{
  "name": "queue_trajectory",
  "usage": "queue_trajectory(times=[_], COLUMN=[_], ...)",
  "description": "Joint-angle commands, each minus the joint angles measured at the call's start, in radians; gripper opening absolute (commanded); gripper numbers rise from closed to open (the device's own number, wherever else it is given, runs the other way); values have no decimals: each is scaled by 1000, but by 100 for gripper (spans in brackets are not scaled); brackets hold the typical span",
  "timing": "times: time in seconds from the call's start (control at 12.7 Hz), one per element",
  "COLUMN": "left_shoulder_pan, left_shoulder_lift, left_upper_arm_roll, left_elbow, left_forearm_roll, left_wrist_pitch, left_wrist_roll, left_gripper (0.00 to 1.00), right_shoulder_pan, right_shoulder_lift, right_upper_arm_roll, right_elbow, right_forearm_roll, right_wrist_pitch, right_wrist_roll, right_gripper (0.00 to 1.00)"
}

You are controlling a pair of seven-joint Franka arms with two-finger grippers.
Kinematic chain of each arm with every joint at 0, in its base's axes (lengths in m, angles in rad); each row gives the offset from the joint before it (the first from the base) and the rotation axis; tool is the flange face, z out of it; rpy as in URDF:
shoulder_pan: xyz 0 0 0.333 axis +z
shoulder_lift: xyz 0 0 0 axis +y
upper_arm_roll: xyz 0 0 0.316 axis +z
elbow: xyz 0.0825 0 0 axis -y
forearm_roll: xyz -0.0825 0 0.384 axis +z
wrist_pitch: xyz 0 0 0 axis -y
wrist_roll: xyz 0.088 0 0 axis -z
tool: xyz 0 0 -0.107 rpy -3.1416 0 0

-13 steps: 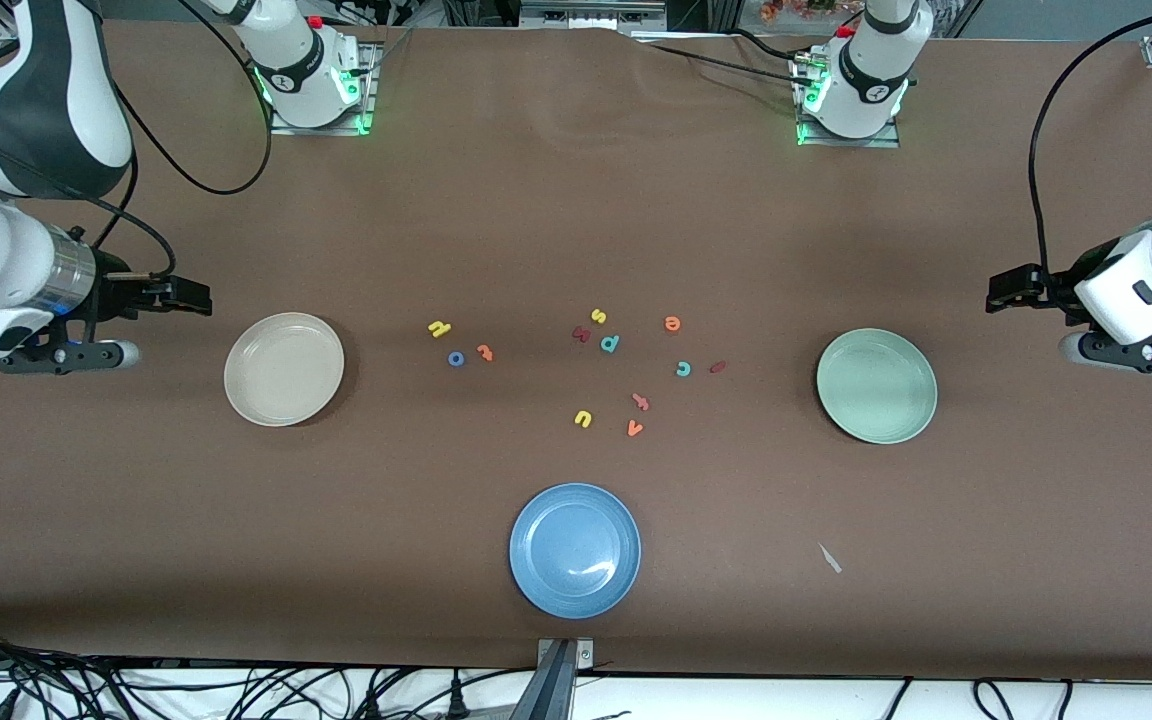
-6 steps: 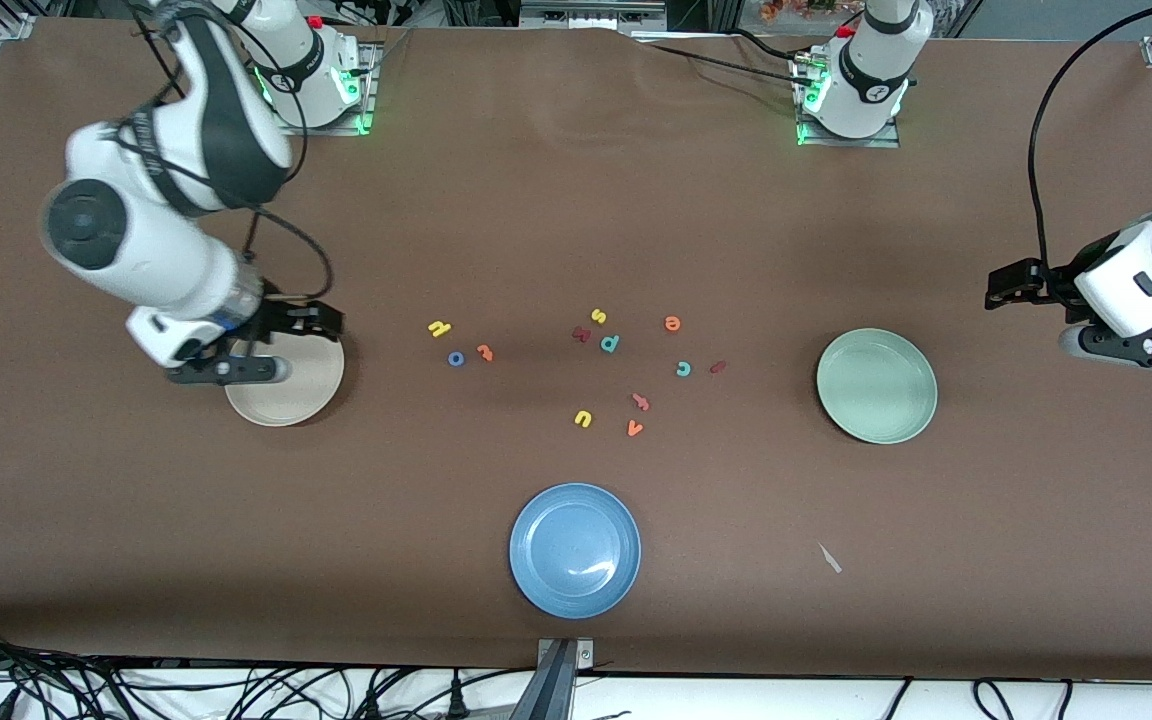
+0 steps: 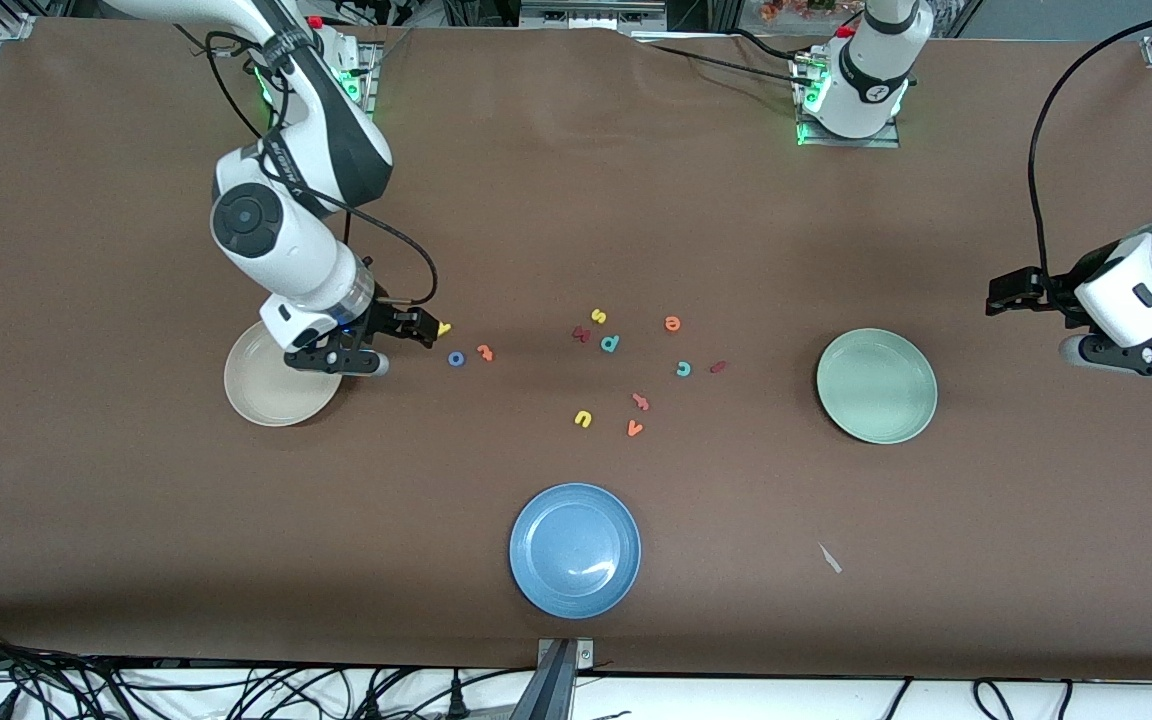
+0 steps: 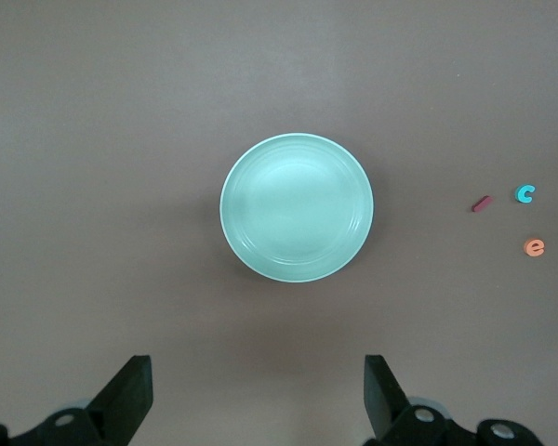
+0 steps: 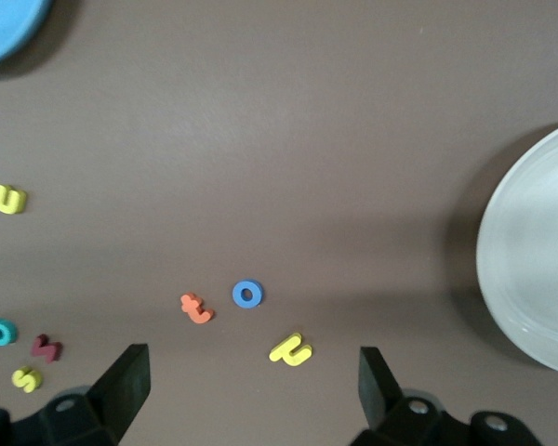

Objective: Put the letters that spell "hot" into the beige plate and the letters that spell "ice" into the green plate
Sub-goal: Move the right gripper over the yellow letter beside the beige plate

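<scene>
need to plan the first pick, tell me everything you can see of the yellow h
The yellow h is a tiny, flat, matte letter in bright yellow, foam-like by its look. It lies flat on the bare brown table, touching nothing, beside the blue o and between that and the beige plate. The open right gripper hovers over it, so the front view shows only a yellow tip.

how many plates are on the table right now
3. The beige plate sits toward the right arm's end, partly under the right gripper; the green plate toward the left arm's end; the blue plate nearest the front camera.
</scene>
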Motion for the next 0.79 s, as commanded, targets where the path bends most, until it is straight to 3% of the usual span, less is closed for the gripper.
queue_trajectory(times=[0.0,0.39,0.71], left_shoulder_pan=[14,52,91], left_shoulder_lift=[4,37,62], left_upper_arm_roll=[-6,-6,-6], left_elbow=[-10,-16,-60], left_forearm_roll=[22,8,-10], left_wrist_pitch=[27,58,121], left_wrist_roll=[-8,-9,-17], left_gripper=[100,100,100], right_shoulder_pan=[-5,6,70], right_shoulder_lift=[14,46,95], right_upper_arm_roll=[5,5,2], right_elbow=[-81,-242,-252], right_forearm_roll=[-10,-10,-4], right_wrist_pitch=[91,284,337], right_wrist_roll=[18,59,73], right_gripper=[99,99,99])
